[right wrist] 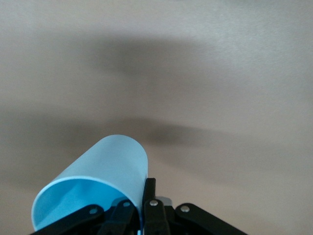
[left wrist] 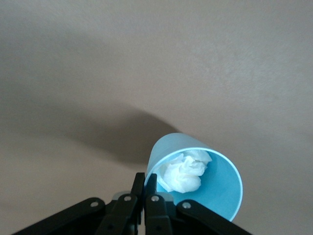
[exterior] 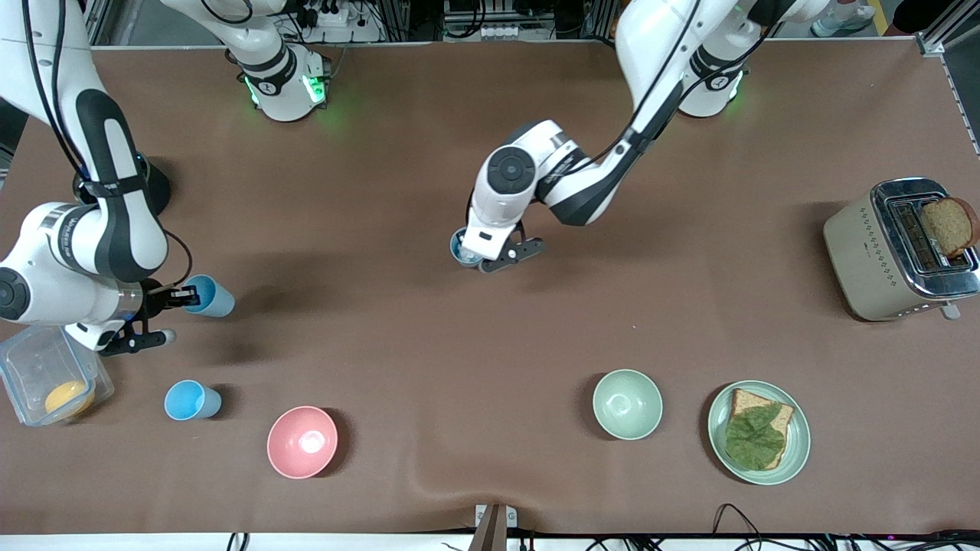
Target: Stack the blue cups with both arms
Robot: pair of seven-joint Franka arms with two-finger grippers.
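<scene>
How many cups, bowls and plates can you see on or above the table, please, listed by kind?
Blue cups: 3 (held by right gripper, held by left gripper, standing on table)
Bowls: 2 (pink, pale green)
Plates: 1 (green plate)
Total: 6

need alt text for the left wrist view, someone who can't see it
The left gripper pinches the rim of a sky-blue cup, held tilted above the brown table. A crumpled white wad sits inside the cup, and the cup's shadow falls on the table beneath it.
</scene>
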